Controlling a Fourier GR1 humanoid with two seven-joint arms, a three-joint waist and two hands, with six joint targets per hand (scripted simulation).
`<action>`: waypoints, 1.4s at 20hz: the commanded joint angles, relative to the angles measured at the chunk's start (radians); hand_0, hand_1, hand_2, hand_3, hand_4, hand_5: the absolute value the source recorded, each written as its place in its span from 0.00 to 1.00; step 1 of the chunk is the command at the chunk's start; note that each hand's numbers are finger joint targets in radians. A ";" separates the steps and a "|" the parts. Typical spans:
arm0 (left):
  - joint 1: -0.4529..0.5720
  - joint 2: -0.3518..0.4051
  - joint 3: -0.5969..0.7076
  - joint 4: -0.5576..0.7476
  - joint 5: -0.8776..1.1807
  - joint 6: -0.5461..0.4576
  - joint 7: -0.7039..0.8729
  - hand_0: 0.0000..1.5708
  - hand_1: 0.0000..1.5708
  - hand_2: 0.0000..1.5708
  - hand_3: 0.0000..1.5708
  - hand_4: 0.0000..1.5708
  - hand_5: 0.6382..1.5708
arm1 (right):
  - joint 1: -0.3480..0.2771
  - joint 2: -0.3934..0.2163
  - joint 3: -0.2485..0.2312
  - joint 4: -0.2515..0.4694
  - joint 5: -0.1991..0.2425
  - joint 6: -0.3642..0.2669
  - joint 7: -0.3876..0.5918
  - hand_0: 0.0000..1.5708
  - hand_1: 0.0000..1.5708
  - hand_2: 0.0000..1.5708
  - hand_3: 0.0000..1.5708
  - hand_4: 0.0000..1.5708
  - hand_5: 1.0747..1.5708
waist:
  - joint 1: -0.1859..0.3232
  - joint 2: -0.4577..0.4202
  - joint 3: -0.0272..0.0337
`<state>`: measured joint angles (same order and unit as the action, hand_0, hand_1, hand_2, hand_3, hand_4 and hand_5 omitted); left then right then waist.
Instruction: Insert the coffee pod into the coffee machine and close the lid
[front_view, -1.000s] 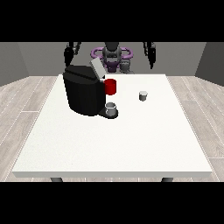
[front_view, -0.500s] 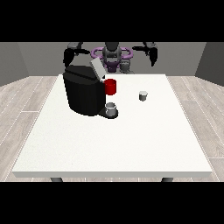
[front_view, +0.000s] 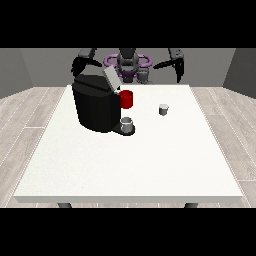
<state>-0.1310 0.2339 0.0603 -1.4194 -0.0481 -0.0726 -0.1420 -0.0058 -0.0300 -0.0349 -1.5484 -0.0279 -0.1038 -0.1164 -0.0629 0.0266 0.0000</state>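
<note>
— The hand at the view's right hung above the table's far edge, arm bent out at the elbow. Whether its fingers were spread or curled, I couldn't tell. It held nothing that I could see.

— And the pod?

— The coffee pod, small and grey, stood upright on the white table, well apart from that hand and off to the side of the coffee machine. Untouched, by my reckoning.

— The machine was ready for it?

— Looked so. Its lid was tilted up and open, which I'd guess was why the pod sat out in the clear: an easy reach, then across to the opening. A grey cup sat on the tray at the machine's foot, a red part just above it.

— The other hand?

— The hand at the view's left showed behind the machine's top, fingers too hard to make out.

— And the room?

— Plain white tabletop, pale wood-plank floor around it, grey walls behind the robot.
</note>
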 joint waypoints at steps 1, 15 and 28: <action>-0.147 0.064 0.081 0.106 0.025 -0.017 0.091 0.00 0.00 0.00 0.00 0.00 1.00 | -0.029 0.028 0.045 -0.028 0.011 0.001 0.001 0.00 0.00 0.00 0.00 0.11 1.00 | -0.068 0.057 -0.0002; -0.312 0.106 0.084 0.438 -0.078 -0.036 0.039 0.00 0.00 0.00 0.00 0.00 1.00 | -0.160 0.009 0.010 0.047 0.009 -0.037 0.046 0.00 0.00 0.00 0.00 0.23 1.00 | -0.061 0.150 -0.0002; -0.392 0.115 0.038 0.646 -0.234 0.008 0.013 0.14 0.14 0.34 0.14 0.00 1.00 | -0.191 0.001 0.011 0.116 0.041 -0.054 0.091 0.00 0.00 0.00 0.00 0.26 1.00 | -0.071 0.130 -0.0002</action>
<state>-0.5082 0.3516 0.0931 -0.8509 -0.2486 -0.0830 -0.1065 -0.2066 -0.0293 -0.0204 -1.4304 0.0199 -0.1596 -0.0385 -0.1233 0.1793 -0.0001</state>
